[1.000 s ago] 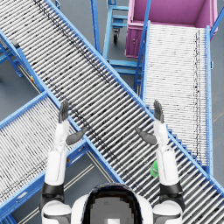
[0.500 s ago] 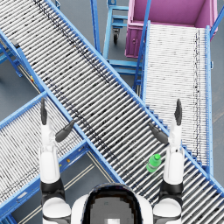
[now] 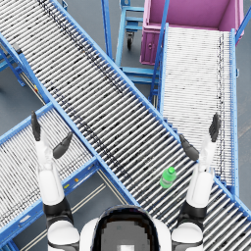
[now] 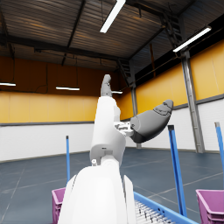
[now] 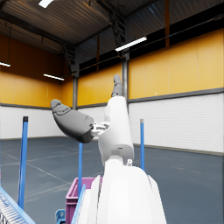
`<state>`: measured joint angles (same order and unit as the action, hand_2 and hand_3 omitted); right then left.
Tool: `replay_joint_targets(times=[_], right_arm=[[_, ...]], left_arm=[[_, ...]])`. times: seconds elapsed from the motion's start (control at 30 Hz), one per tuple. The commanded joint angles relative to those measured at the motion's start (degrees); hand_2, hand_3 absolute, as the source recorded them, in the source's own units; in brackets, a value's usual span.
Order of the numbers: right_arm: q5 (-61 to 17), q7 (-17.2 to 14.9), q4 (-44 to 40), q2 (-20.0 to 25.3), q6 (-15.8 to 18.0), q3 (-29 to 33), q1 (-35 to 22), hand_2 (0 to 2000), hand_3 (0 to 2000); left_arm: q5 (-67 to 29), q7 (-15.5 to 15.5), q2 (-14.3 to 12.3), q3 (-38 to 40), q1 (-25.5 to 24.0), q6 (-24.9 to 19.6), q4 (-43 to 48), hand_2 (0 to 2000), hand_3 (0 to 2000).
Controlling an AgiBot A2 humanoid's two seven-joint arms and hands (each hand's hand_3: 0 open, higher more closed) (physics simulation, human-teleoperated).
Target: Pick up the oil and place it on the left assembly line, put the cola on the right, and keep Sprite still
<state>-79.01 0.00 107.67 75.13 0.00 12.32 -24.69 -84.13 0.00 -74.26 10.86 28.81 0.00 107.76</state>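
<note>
My arms have swung further apart; left hand (image 3: pixel 45 144) and right hand (image 3: pixel 205 146) are spread wide, holding nothing. The Sprite (image 3: pixel 168 177) stands on the conveyor (image 3: pixel 112 112), near my right hand, inward of it.

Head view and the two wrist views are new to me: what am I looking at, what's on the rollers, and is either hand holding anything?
The head view looks down from the robot's head. Its white arms rise from the bottom; the left hand and right hand are empty, fingers spread. Between them runs a diagonal roller conveyor, flanked by a left conveyor and a right conveyor, a purple bin beyond the latter. The only item on the rollers is a green bottle beside the right arm, probably the Sprite by colour; its label is unreadable. No oil or cola shows. Each wrist view looks along one forearm at that arm's own hand, aimed up at warehouse walls and ceiling, so neither shows the bottle.
</note>
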Motion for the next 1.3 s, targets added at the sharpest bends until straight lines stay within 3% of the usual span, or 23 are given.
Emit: replay_joint_targets(times=[0.03,0.83,1.3], right_arm=[[0.0,0.0,0.0,0.0,0.0,0.4,0.0,0,0],[0.0,0.0,0.6,0.8,0.0,-4.1,0.8,0,0],[0.0,0.0,1.9,1.0,0.0,-2.8,-0.1,0,0]], left_arm=[[0.0,0.0,0.0,0.2,0.0,0.0,-0.1,0,0],[0.0,0.0,-0.7,-1.8,-0.7,0.0,-0.3,0,0],[0.0,0.0,-0.4,-0.3,0.8,0.0,1.0,0,0]])
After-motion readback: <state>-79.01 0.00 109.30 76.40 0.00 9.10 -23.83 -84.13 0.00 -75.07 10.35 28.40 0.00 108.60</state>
